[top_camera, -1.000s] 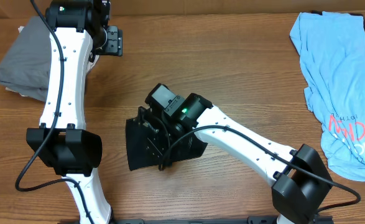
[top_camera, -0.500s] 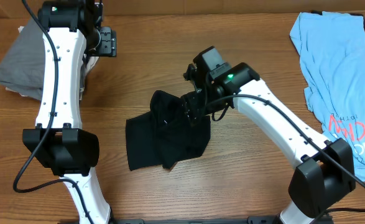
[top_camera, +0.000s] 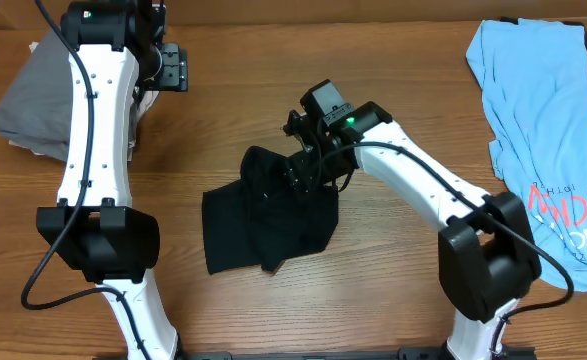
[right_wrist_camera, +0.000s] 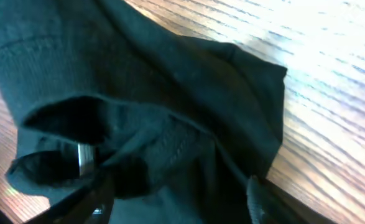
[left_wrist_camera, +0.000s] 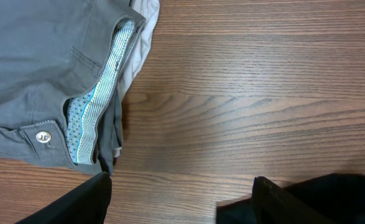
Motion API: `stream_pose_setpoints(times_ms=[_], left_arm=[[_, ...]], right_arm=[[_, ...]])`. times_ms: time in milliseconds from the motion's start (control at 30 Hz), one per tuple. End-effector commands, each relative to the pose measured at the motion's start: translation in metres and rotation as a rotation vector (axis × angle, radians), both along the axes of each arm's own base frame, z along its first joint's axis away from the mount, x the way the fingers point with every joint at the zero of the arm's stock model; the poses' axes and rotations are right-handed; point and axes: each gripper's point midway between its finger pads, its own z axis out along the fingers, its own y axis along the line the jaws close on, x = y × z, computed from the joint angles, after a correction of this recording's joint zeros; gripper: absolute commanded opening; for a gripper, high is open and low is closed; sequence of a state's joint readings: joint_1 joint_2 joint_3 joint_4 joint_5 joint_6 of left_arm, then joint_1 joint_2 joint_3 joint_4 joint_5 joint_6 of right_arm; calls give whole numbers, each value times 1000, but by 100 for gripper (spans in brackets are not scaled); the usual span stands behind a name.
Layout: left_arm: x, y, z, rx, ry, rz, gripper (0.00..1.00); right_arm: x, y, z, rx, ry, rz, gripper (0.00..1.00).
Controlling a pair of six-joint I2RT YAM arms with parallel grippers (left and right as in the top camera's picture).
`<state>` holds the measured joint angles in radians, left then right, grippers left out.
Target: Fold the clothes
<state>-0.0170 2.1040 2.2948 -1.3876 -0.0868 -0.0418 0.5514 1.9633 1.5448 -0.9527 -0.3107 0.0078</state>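
**A:** What's over on the left?

**B:** Grey trousers [top_camera: 23, 105], heaped at the far left edge. The left gripper [left_wrist_camera: 181, 190] hangs just beside them over bare table [top_camera: 243, 100]. Its jaws are wide apart with nothing in them.

**A:** And in the middle?

**B:** The black shirt [top_camera: 243, 235], a rumpled lump with one part rucked up toward the far side. Only its left part lies flat. I'd say it isn't ready for a fold and wants spreading first.

**A:** Is the right gripper [right_wrist_camera: 181, 196] holding it?

**B:** It's down on the shirt's far right part. From its own camera the jaws stand well apart, with cloth bunched under and between them. I'd call it open and not gripping.

**A:** So how should it go about this?

**B:** Pick a single edge, a hem or a sleeve, not a fistful of layers. Close on that, lift just enough for the folds to drop out, then draw it to the right. It would go better with the left arm brought across to take the near left edge, so both pull the cloth taut and flat.

**A:** And on the right?

**B:** The blue shirt [top_camera: 543, 120], lying at the far right edge, well apart from both grippers. That one waits.
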Motion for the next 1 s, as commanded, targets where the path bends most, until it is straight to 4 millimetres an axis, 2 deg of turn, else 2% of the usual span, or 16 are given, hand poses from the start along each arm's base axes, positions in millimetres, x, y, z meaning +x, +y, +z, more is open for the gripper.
stream_pose_setpoints(times_ms=[0, 133, 267, 333, 400, 467, 600, 733, 867, 967], left_arm=[[-1, 2, -4, -4, 13, -6, 74], [-1, 2, -4, -4, 13, -7, 74], [-1, 2, -4, -4, 13, -6, 74], [-1, 2, -4, -4, 13, -6, 74], [-1, 2, -4, -4, 13, -6, 74], [-1, 2, -4, -4, 13, -7, 74], [-1, 2, -4, -4, 12, -7, 74], [1, 5, -3, -4, 2, -1, 73], [6, 10, -1, -4, -18, 11, 73], [9, 18, 0, -4, -34, 27, 73]], right_arm=[[5, 16, 12, 70, -12, -1, 66], [1, 24, 16, 122, 12, 17, 59], [-7, 27, 16, 121, 31, 30, 45], [-13, 30, 15, 114, 41, 45, 34], [-18, 33, 14, 109, 48, 58, 16], [-23, 34, 16, 109, 59, 65, 4], [-33, 38, 30, 160, 86, 92, 4], [-54, 47, 59, 198, 84, 152, 4], [-85, 66, 80, 215, 65, 237, 4], [-118, 89, 82, 218, 66, 334, 4]])
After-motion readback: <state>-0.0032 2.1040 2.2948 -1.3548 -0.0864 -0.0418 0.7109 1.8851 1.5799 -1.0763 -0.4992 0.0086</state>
